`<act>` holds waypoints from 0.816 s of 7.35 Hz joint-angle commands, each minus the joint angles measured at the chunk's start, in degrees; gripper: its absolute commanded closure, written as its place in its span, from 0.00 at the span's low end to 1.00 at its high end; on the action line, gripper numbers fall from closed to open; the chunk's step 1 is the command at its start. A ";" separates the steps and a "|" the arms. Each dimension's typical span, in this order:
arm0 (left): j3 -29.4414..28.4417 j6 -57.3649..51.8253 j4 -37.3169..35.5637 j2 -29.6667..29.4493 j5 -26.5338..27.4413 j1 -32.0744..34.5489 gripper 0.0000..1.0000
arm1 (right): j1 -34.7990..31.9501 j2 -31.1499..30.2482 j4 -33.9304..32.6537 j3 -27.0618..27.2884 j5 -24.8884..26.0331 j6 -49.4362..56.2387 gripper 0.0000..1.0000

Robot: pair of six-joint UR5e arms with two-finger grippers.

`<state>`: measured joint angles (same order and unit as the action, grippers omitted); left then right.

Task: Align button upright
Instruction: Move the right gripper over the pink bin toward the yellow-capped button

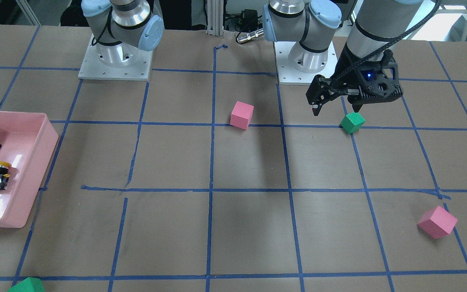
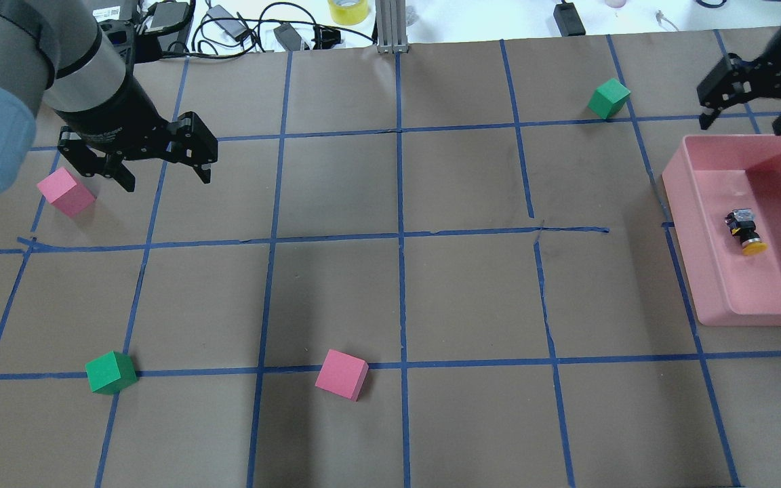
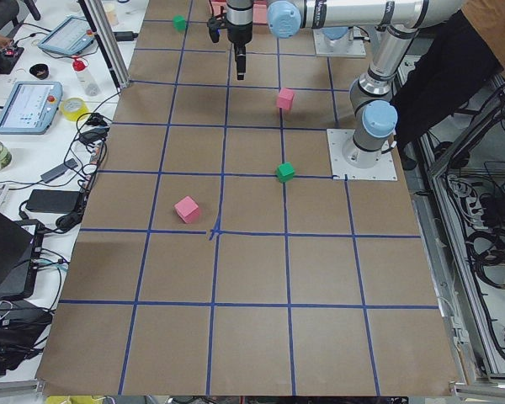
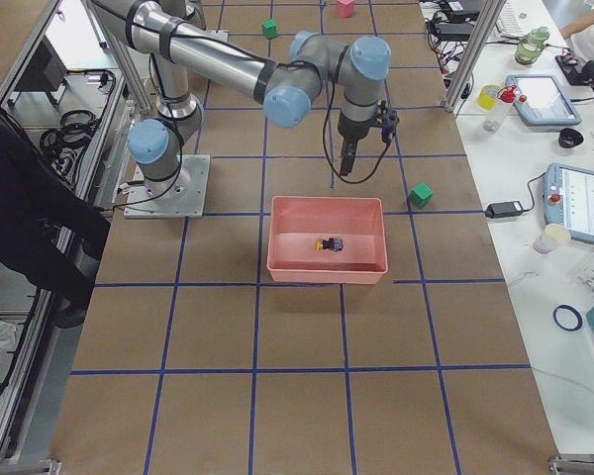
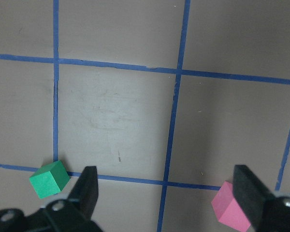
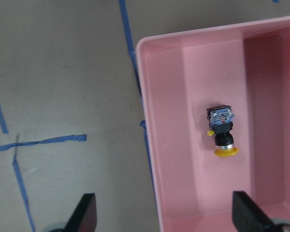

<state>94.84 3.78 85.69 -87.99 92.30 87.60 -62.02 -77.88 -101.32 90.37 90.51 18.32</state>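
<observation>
The button (image 2: pixel 744 232) lies on its side in the pink tray (image 2: pixel 675 176), with its yellow cap toward the robot and its silvery base away. It also shows in the front view (image 1: pixel 0 175) and the right wrist view (image 6: pixel 222 130). My right gripper (image 2: pixel 743 125) is open and empty, high above the tray's far end and apart from the button. Its fingers (image 6: pixel 84 212) frame the tray's rim (image 6: pixel 145 96) from above. My left gripper (image 2: pixel 163 173) is open and empty, high over the table's left side.
A pink cube (image 2: pixel 65 192) lies near the left gripper. A green cube (image 2: pixel 111 372) and another pink cube (image 2: pixel 342 374) lie nearer the robot. A second green cube (image 2: pixel 609 97) lies at the far side, left of the right gripper. Blue tape lines grid the table.
</observation>
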 commanded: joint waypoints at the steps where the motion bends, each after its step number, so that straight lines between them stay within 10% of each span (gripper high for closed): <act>1: 0.00 0.00 -0.08 0.02 0.16 -0.06 0.00 | 2.25 5.10 -14.29 4.45 0.54 4.00 0.00; 6: 0.00 0.00 -0.08 0.02 0.16 -0.06 0.00 | 6.56 8.36 -20.84 11.57 1.67 4.97 0.00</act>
<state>94.83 3.78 85.61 -87.98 92.44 87.59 -55.84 -70.14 -120.44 100.64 91.18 22.97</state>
